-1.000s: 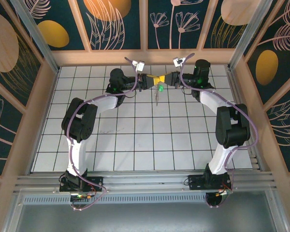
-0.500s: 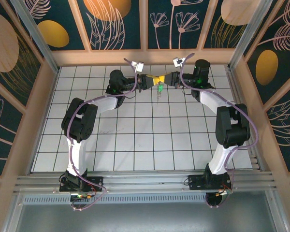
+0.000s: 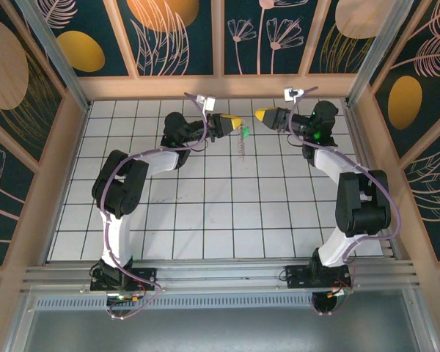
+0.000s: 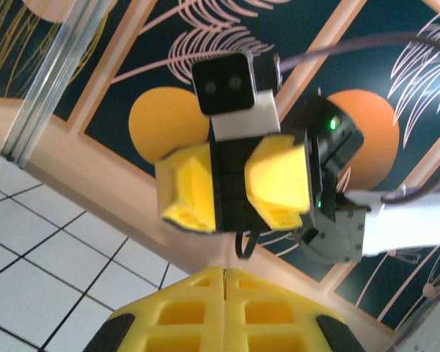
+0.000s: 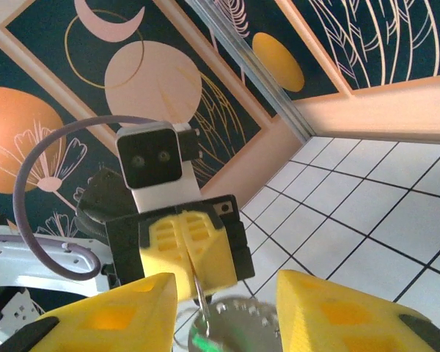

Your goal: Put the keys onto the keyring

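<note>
Currently, top view: left end effector [image 3: 238, 123] clenched. The key [image 3: 244, 132], green head, sits right at its tips. The keyring [image 3: 240, 150] dangles just below the key, over the bench [image 3: 205, 213]; whether it touches the bench cannot be told. Right end effector [image 3: 259, 115] stands apart, facing the left one's tips, with nothing between its fingers.

Left wrist view: own fingers pressed together, seam closed. Right end effector [image 4: 231, 183] lies straight ahead of them, fingers parted, empty.

Right wrist view: own fingers released, wide gap. Beyond that gap the left end effector [image 5: 189, 253] pinches a thin silver strip, read as the keyring's edge. Below its tips hang the beaded keyring [image 5: 238, 312] and the key [image 5: 200, 341], its green head blurred, touching or overlapping the keyring.

Judgement: threading step looks at or near its end. The keyring appears to hang from the left's grip, beside the key, though whether the loop passes through the head's hole cannot be told. Next move calls for a check that the two are joined. After that, a return of the right to the left's tips to close again, with the work still held up.
</note>
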You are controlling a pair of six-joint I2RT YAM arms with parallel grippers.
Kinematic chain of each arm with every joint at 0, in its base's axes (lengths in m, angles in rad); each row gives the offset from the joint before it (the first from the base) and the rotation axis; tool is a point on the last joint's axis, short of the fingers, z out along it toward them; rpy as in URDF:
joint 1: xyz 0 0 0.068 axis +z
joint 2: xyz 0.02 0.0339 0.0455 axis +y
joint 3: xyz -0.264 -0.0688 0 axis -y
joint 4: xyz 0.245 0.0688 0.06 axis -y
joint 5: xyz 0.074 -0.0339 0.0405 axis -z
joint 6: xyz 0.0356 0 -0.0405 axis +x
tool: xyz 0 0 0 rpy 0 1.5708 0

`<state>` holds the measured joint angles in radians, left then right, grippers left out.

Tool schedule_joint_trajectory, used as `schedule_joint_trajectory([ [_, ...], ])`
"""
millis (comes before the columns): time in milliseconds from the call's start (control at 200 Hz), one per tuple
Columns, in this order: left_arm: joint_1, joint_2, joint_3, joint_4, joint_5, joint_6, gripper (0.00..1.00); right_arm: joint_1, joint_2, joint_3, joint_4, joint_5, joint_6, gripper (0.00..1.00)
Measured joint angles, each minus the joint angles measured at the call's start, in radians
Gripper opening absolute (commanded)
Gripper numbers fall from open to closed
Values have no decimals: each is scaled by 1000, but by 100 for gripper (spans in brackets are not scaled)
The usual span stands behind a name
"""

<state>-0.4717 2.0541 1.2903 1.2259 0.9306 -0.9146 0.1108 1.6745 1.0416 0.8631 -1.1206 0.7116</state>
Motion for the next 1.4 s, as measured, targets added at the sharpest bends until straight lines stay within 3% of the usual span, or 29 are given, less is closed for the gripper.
schedule_joint_trajectory([
  [230,0,-4,-31,146,-64,-115,0,2,-17,-121,137,5,45,52],
  [491,0,-4,-42,268,-111,-215,0,21,-17,-128,237,5,57,54],
  [1106,-13,-2,-43,298,-132,-244,0,100,67,-24,316,5,84,53],
  [1241,-13,-1,-43,297,-132,-243,0,114,74,-19,319,1,82,45],
  [1396,-13,-1,-43,296,-136,-243,0,124,77,-19,317,-5,80,7],
])
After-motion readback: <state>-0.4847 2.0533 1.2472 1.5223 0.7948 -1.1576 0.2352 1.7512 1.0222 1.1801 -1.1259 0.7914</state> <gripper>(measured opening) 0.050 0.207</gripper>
